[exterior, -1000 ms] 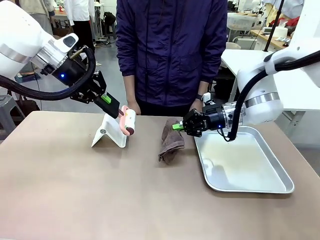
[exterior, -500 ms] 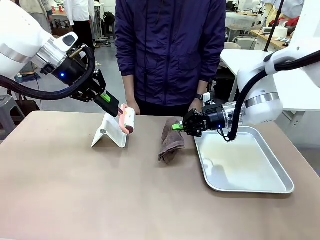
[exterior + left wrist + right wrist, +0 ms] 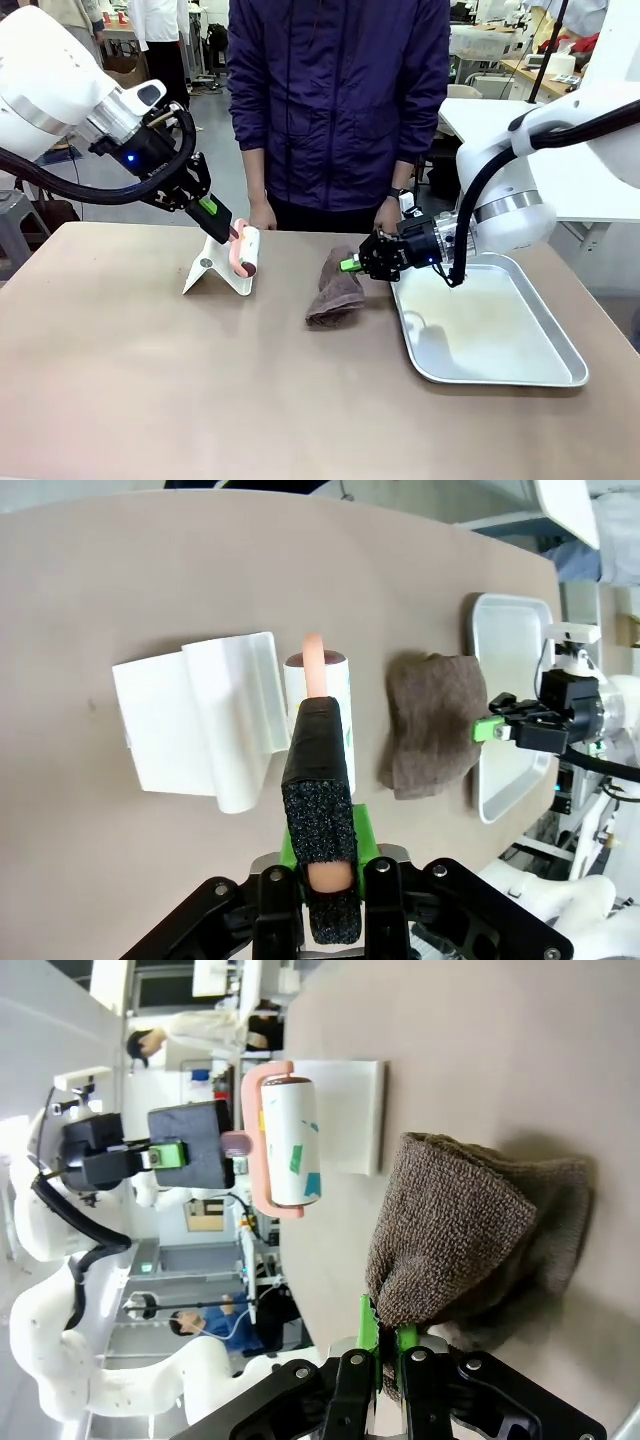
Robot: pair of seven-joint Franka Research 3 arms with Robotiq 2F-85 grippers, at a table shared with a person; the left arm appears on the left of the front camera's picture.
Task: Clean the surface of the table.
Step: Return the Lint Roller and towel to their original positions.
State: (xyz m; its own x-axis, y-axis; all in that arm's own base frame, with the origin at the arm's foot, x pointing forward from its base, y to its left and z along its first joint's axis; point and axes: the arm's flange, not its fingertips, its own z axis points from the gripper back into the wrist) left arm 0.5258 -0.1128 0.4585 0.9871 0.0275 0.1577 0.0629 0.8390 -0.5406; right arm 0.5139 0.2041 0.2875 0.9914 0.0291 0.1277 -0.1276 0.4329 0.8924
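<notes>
Wiping looks barely started: right tool [image 3: 349, 265] pinches the cloth [image 3: 335, 290] down on the table [image 3: 200, 380] beside the tray [image 3: 500, 375], left tool [image 3: 232, 232] grips the roller [image 3: 246, 252] by its stand [image 3: 212, 268], most of the top untouched

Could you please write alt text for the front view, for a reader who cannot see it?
Two white robot arms work at a brown table: the left gripper holds a pink-handled lint roller beside a white stand, while the right gripper pinches a brown cloth next to a metal tray. A person stands opposite.
</notes>
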